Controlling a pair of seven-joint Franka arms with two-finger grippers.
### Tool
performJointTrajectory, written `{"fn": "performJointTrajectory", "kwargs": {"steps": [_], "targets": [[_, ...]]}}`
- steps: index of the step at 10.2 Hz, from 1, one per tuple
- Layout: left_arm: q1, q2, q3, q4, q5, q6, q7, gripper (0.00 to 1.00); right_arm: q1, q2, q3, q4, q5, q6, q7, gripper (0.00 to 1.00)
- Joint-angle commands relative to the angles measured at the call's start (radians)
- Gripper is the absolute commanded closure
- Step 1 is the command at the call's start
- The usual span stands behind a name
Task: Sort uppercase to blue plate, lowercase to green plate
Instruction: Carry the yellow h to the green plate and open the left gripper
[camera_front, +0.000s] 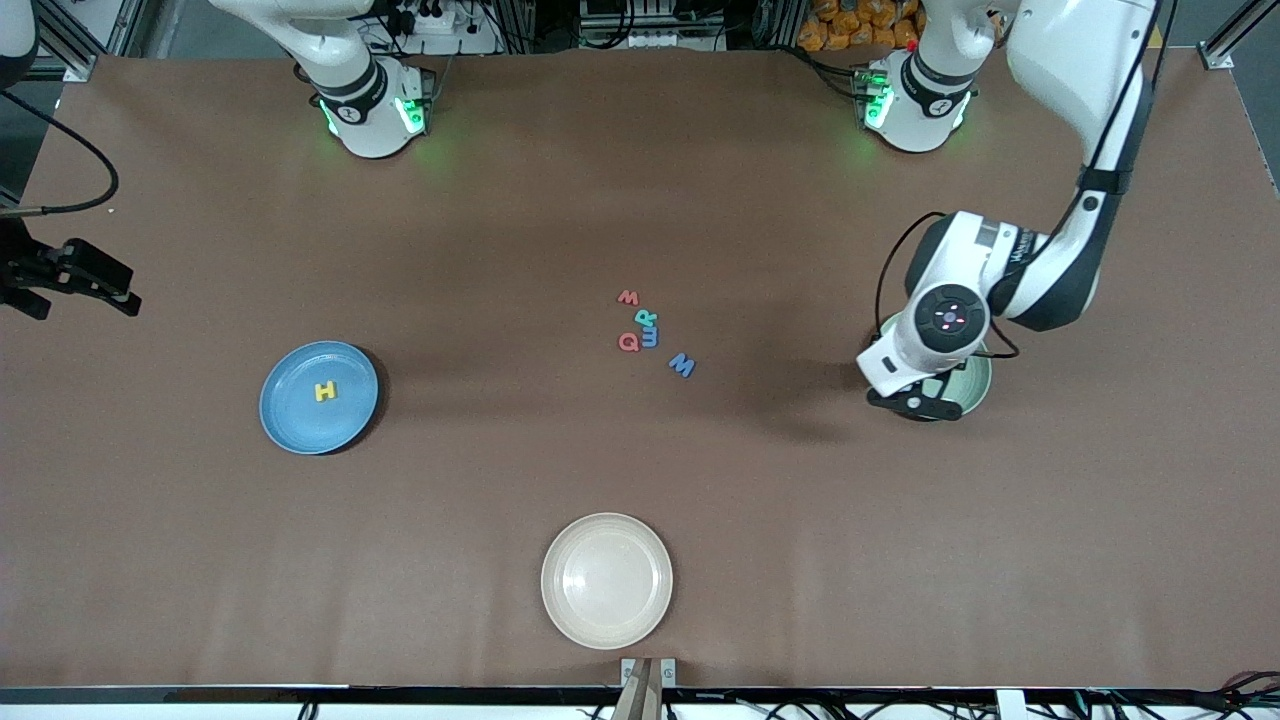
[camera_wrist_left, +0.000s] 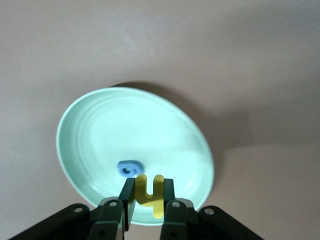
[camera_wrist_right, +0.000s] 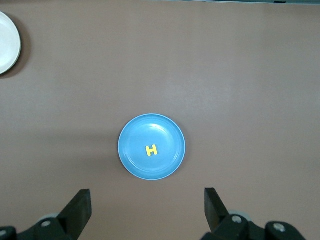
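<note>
Yellow h (camera_wrist_left: 149, 194) sits clamped in the left gripper (camera_wrist_left: 148, 200) over the green plate (camera_wrist_left: 90, 130) holding blue g (camera_wrist_left: 129, 169); released off-centre it may bounce out; right gripper (camera_wrist_right: 145, 212) waits, jaws apart, above the blue plate (camera_wrist_right: 165, 127).

yellow h (camera_wrist_left: 150, 192) over green plate (camera_wrist_left: 100, 125)

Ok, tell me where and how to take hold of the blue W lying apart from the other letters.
The blue W lies flat on the table, a little nearer the front camera than the cluster, with bare table all round. Probably best to come straight down from above and pinch across its narrow width, fingers on its two outer edges. The right gripper, open high above the blue plate, looks free for it.
</note>
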Motion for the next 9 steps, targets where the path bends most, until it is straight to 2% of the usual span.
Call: {"fn": "performJointTrajectory", "kwargs": {"steps": [1,2,5,6,7,9], "targets": [[0.053,-0.019,-0.012,-0.037,0.013,0.011,0.009,1.0,-0.006,-0.005,0.031,0.016,0.003,-0.017,0.008,0.0],[0.06,-0.014,-0.015,-0.039,0.01,0.019,0.0,1.0,-0.006,-0.006,0.029,0.016,0.001,-0.017,0.007,0.0],[0.107,0.002,-0.015,-0.036,-0.063,0.043,-0.028,0.4,-0.002,-0.005,0.035,0.018,0.001,-0.031,0.008,0.0],[0.107,-0.002,-0.015,-0.033,-0.077,0.051,-0.028,0.32,0.0,-0.008,0.034,0.018,0.001,-0.031,0.008,0.0],[0.107,-0.011,-0.015,-0.025,-0.095,0.051,-0.031,0.21,-0.002,-0.009,0.034,0.018,0.001,-0.031,0.01,0.0],[0.11,-0.075,-0.012,-0.001,-0.12,0.04,-0.035,0.15,-0.002,-0.015,0.036,0.021,-0.011,-0.037,0.008,0.0]]}}
